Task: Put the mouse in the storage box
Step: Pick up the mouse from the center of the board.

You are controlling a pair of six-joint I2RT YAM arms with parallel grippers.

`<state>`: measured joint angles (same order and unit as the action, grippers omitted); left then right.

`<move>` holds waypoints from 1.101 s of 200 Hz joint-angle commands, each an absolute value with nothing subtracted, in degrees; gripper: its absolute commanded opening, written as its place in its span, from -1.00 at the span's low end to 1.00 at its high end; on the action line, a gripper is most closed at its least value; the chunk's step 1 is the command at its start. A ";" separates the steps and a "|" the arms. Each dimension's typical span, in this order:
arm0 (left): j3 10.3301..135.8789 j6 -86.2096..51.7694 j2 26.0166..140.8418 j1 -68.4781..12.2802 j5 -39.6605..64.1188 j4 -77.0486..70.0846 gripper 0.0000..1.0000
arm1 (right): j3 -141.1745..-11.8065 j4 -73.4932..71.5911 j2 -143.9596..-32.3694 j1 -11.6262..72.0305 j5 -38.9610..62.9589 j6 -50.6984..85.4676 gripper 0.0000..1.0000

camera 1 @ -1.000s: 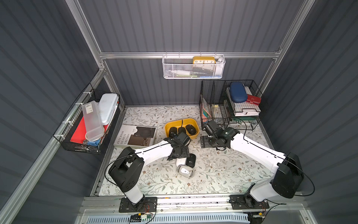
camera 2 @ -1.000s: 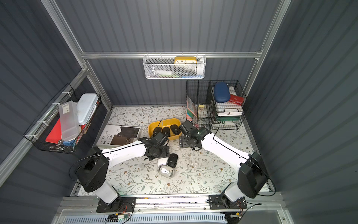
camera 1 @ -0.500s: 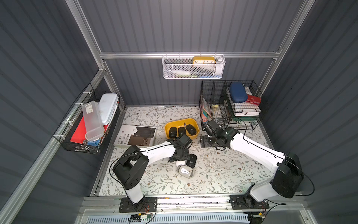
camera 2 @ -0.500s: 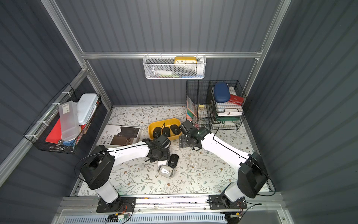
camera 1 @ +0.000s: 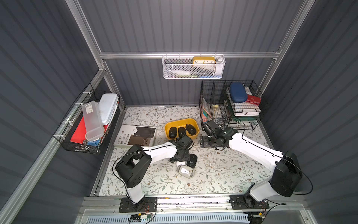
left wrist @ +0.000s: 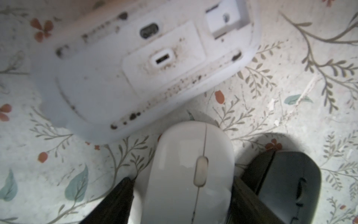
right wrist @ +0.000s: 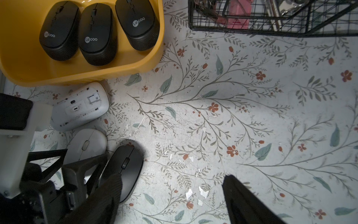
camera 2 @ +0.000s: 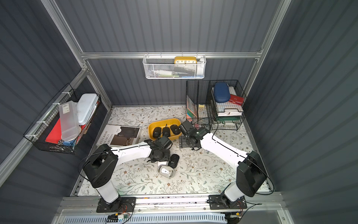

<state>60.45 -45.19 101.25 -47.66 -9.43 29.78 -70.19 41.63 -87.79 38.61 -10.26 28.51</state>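
Left gripper straddles the white mouse on the tabletop, fingers against both sides; a firm grip I cannot tell. Storage box holds three black mice; three lie outside. An upturned white mouse and a black mouse crowd it closely. Right gripper hangs open over bare tabletop near the box, with the wire organiser beyond

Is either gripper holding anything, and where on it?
The left gripper brackets the wheel-up white mouse by its long sides, unlifted; grip unclear. The right gripper is open, empty.
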 commanded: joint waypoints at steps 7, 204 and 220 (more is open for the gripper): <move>60.54 -44.91 104.15 -48.03 -8.01 30.76 0.43 | -71.45 42.54 -88.46 38.49 -10.45 28.66 0.72; 69.07 -45.94 100.70 -47.21 -12.98 35.14 0.01 | -70.07 42.55 -87.63 38.26 -11.43 28.91 0.72; 70.78 -45.35 100.46 -46.73 -13.45 35.67 0.01 | -69.72 42.52 -87.48 38.21 -11.51 29.05 0.72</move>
